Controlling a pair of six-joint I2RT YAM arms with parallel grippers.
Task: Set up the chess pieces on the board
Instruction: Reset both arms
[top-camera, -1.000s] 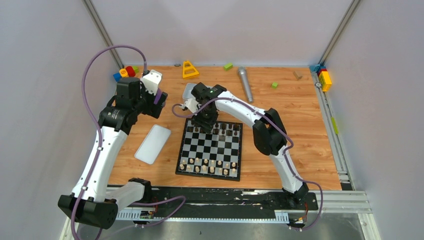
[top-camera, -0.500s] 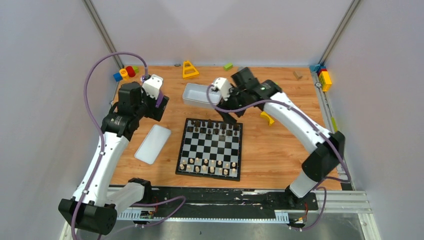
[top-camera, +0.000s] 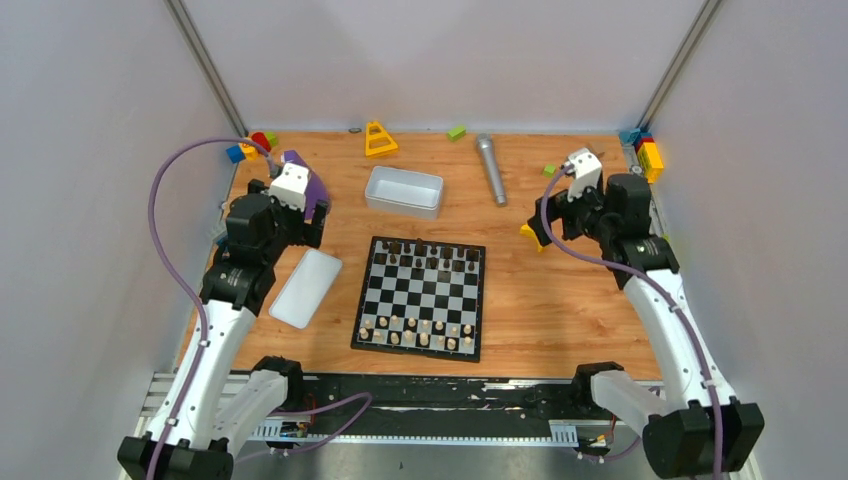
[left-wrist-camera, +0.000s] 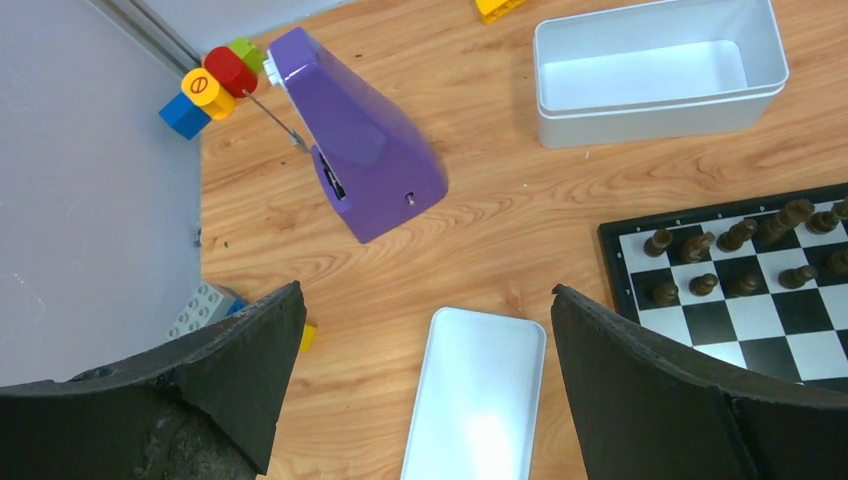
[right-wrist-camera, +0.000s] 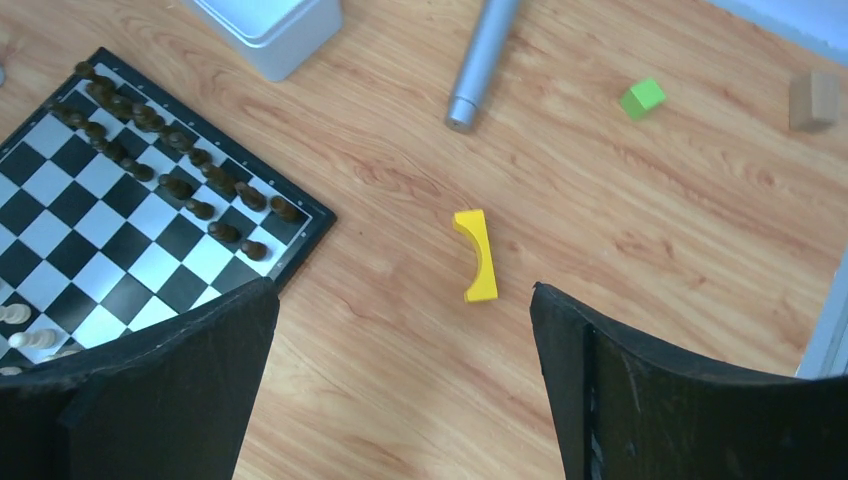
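**Both arms off to the sides, pincers empty**

I see the board (top-camera: 420, 298) lying flat mid-table. The dark pieces (top-camera: 430, 258) are lined along its far rows and the pale pieces (top-camera: 415, 332) along its near rows. My left gripper (left-wrist-camera: 428, 295) hangs left of the board near the white lid (top-camera: 305, 288), jaws spread wide with nothing between them. My right gripper (right-wrist-camera: 405, 290) hovers to the board's right, by a yellow arch block (right-wrist-camera: 478, 255), equally wide and gripping nothing. The white tray (left-wrist-camera: 650, 115) sits just beyond the board
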